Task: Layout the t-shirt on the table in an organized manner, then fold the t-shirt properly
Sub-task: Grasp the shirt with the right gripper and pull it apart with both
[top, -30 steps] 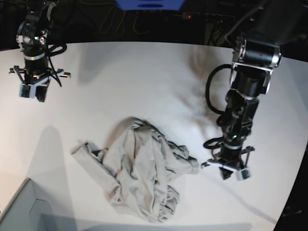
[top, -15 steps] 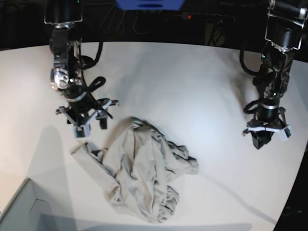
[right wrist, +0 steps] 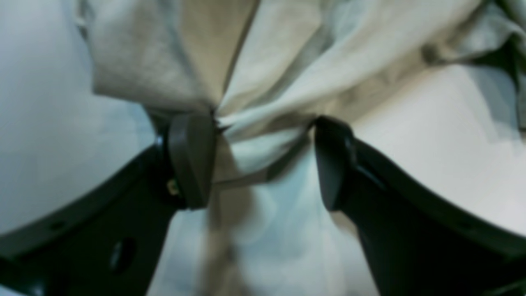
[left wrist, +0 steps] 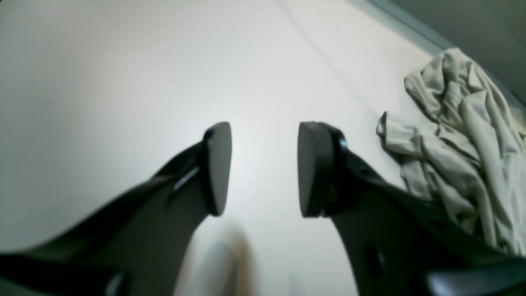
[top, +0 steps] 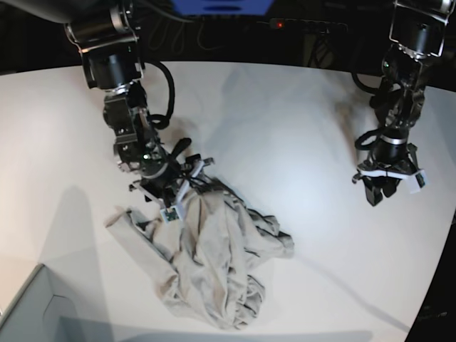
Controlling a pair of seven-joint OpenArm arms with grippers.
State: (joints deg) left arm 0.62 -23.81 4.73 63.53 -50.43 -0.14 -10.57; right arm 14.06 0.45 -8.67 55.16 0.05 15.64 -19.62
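Base view: t-shirt (top: 214, 267) crumpled in heap on table (top: 271, 121) — grey-beige, unfolded.

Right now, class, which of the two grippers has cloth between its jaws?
The right gripper: its open jaws straddle a fold of the t-shirt. The left gripper hangs over bare table.

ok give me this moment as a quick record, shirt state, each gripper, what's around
t-shirt: crumpled heap, not laid out, nothing folded
table: white, shirt near its front middle
right gripper: jaws open, astride a bunched fold at the heap's top edge, not closed on it
left gripper: jaws open, empty, over bare table, shirt off to its side
grey box: corner at the table's front edge, apart from the shirt
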